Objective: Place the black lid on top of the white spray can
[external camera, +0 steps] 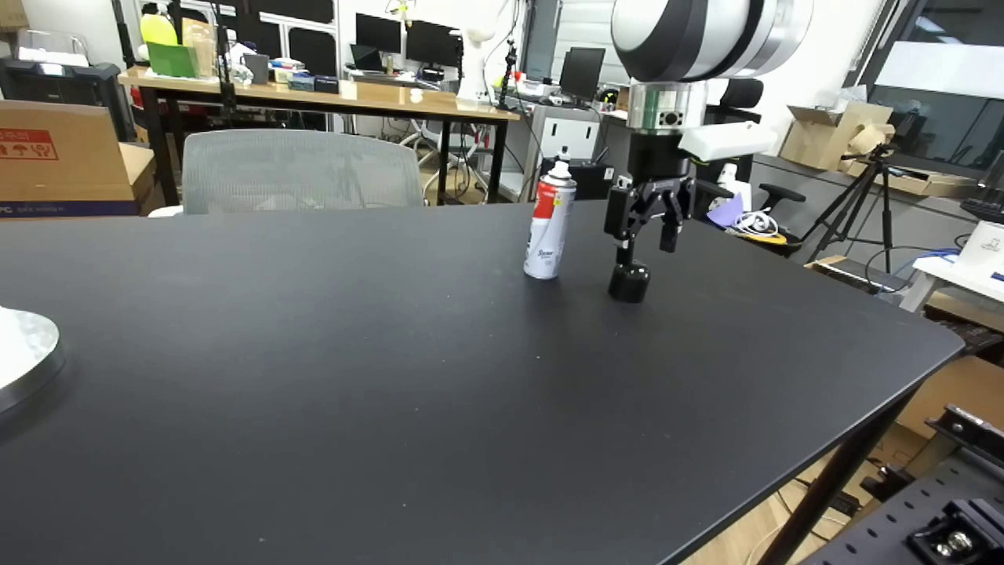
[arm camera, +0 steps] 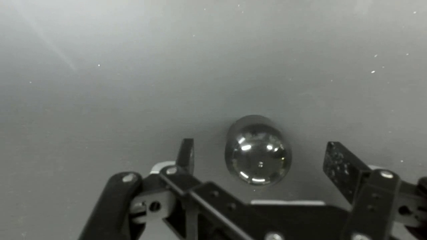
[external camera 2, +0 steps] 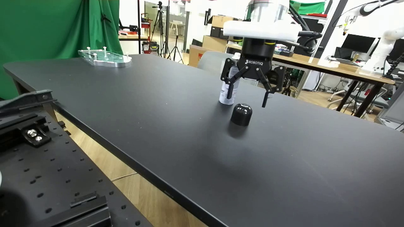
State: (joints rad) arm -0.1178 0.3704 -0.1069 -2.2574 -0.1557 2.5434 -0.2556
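The black lid (external camera: 629,282) stands dome up on the dark table. It also shows in an exterior view (external camera 2: 241,114) and in the wrist view (arm camera: 258,160). The white spray can (external camera: 549,224) stands upright near the lid, with a red band and white nozzle. In an exterior view the can (external camera 2: 226,95) is partly hidden behind a finger. It is out of the wrist view. My gripper (external camera: 647,246) is open and empty above the lid, not touching it. In the wrist view the lid lies between the open fingers (arm camera: 259,148), with gaps on both sides. The gripper (external camera 2: 247,99) points down.
The dark table (external camera: 314,392) bears a round white object with a metal rim (external camera: 39,369) at its far left. A clear plate with pegs (external camera 2: 105,59) stands at the table's far end. A grey chair (external camera: 302,173) stands behind the table. A black perforated plate (external camera 2: 79,183) lies beyond the table edge.
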